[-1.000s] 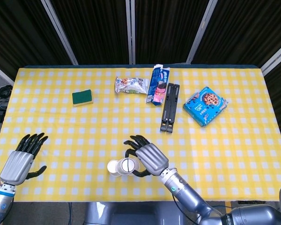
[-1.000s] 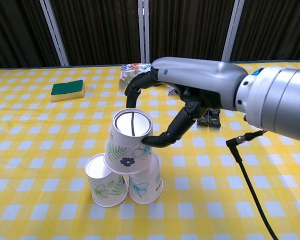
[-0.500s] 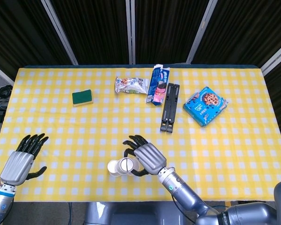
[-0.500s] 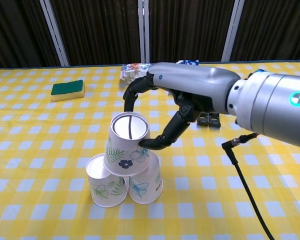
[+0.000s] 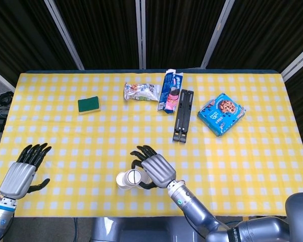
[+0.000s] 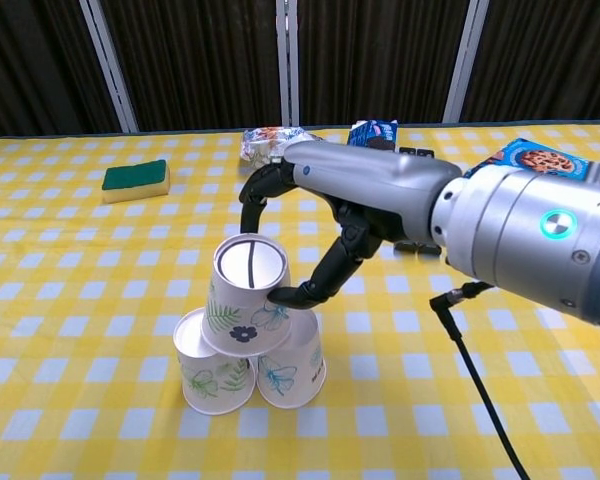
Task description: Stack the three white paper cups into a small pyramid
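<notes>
Two upside-down white paper cups with leaf prints, the left one [image 6: 209, 373] and the right one [image 6: 292, 368], stand side by side near the table's front edge. A third cup [image 6: 244, 297] sits on top across them, tilted a little. My right hand [image 6: 325, 215] grips that top cup, thumb on its right side, fingers curved over its far rim. In the head view the cups [image 5: 129, 179] show at the front centre with my right hand [image 5: 155, 170] beside them. My left hand [image 5: 21, 174] hovers at the front left, fingers spread, holding nothing.
A green sponge [image 5: 89, 105] lies at the back left. At the back centre lie a snack bag [image 5: 140, 92], a blue carton [image 5: 170, 92] and a black bar [image 5: 183, 116]. A blue cookie box [image 5: 221, 113] sits at the right. A black cable [image 6: 477, 380] trails from my right arm.
My right hand has lowered the top cup and shifted it slightly left, down onto the two lower cups. The left hand has not moved.
</notes>
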### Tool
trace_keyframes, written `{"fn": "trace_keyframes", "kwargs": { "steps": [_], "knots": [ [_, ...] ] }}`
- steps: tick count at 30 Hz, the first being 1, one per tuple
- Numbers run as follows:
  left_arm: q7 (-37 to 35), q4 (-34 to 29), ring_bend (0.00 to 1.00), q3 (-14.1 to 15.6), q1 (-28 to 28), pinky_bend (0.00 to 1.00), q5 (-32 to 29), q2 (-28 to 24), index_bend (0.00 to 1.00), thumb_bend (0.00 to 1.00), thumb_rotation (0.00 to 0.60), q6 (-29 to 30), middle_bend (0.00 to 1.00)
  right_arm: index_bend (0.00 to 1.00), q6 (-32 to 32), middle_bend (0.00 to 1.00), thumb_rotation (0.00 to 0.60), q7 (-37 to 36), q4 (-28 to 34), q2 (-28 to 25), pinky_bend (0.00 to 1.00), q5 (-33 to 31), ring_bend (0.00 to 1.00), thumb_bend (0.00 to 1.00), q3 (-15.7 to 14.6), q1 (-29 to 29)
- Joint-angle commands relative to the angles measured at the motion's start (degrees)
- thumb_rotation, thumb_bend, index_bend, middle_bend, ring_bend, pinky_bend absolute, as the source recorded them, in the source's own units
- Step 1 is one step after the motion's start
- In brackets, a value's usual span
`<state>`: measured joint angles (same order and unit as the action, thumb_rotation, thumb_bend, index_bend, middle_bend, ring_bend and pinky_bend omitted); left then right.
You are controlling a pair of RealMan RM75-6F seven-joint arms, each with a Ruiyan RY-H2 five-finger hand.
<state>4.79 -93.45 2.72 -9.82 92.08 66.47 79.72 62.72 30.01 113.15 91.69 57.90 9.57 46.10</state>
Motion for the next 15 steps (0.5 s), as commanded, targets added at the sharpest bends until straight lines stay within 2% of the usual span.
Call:
{"fn": "trace_keyframes", "kwargs": {
  "steps": [1, 15],
  "knots": [
    [-0.1, 0.0, 0.0, 0.1, 0.0, 0.0, 0.2, 0.0, 0.0, 0.24, 0.6, 0.0, 0.0, 0.49, 0.6, 0.1, 0.6, 0.4, 0.0, 0.2, 0.07, 0.1, 0.0, 0.19, -0.1, -0.1],
    [-0.2, -0.2, 0.0, -0.2, -0.3, 0.0, -0.6, -0.1, 0.0, 0.24, 0.6, -0.8, 0.0, 0.34, 2.4, 0.02, 0.6, 3.4, 3.3, -1.7, 0.05, 0.1, 0.0, 0.16, -1.3, -0.6]
  ]
}}
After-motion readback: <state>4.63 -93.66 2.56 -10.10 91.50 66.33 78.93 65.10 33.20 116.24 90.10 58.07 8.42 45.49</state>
